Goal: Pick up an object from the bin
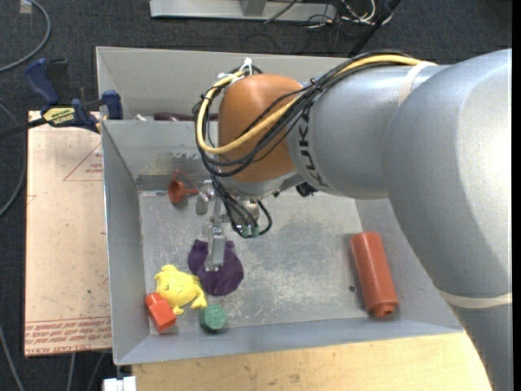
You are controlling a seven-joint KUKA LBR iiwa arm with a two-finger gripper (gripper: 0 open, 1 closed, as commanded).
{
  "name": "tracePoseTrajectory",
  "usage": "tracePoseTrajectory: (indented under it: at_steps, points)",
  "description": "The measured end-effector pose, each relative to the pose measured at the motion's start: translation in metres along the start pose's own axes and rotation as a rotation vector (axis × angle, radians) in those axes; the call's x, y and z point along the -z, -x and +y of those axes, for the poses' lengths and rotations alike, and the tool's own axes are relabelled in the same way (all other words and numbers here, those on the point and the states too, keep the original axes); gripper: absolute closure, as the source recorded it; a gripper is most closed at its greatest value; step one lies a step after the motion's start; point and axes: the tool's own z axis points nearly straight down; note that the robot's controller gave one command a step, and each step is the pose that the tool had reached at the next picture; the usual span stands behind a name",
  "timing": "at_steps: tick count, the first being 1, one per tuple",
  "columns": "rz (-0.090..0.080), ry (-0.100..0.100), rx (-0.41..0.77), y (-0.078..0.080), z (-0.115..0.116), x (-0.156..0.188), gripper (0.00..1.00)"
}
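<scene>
My gripper reaches down from under the orange wrist cover into the bin's front left part. Its fingers stand over a flat purple piece and seem to touch it. Whether they are open or shut I cannot tell. A yellow toy figure lies just left of the purple piece. An orange block sits at the figure's front left, and a small green round thing lies in front of the purple piece.
A small red-brown thing lies near the back left wall. A long red-orange cylinder lies at the front right. The big grey arm covers the bin's back right part.
</scene>
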Motion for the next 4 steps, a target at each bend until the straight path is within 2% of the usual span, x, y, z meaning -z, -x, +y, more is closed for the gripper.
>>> tracePoseTrajectory:
  at_steps: [1,2,3,4]
  points:
    - [-0.006,0.001,-0.003,0.001,-0.001,0.005,0.0]
    - [-0.002,0.003,-0.109,-0.028,-0.022,-0.055,1.0]
    - [-0.001,0.003,-0.11,-0.028,-0.022,-0.055,1.0]
    - [-0.006,0.005,-0.107,-0.017,-0.014,0.089,1.0]
